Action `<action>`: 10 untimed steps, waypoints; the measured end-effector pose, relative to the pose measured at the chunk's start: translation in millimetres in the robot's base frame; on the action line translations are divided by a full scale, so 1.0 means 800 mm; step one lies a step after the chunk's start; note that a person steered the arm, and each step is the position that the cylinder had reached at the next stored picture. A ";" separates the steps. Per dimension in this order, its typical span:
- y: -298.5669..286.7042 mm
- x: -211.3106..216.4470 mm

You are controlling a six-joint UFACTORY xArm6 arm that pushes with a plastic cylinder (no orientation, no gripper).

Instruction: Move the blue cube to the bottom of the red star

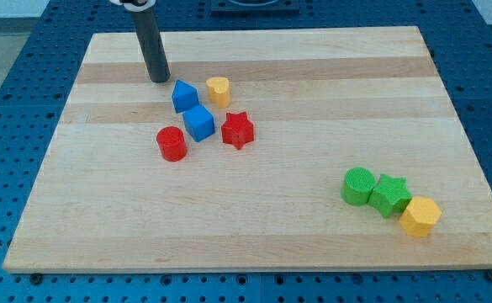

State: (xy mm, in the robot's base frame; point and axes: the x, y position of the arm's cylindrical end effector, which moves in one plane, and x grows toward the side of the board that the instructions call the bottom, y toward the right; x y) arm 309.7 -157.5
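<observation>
The blue cube (199, 123) sits on the wooden board, just left of the red star (237, 130) and nearly touching it. A second blue block (184, 95), wedge-like in shape, lies just above the cube. My tip (159, 79) rests on the board up and to the left of both blue blocks, a short gap from the wedge-like one. The rod rises from it toward the view's top.
A yellow heart-like block (219, 90) lies right of the upper blue block. A red cylinder (171, 143) sits left and below the cube. At the lower right stand a green cylinder (358, 186), a green star (390, 195) and a yellow hexagon (420, 216).
</observation>
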 end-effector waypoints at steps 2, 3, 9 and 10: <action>0.028 0.051; 0.039 0.079; 0.143 0.182; 0.164 0.183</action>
State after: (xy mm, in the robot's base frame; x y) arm 456.3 -26.2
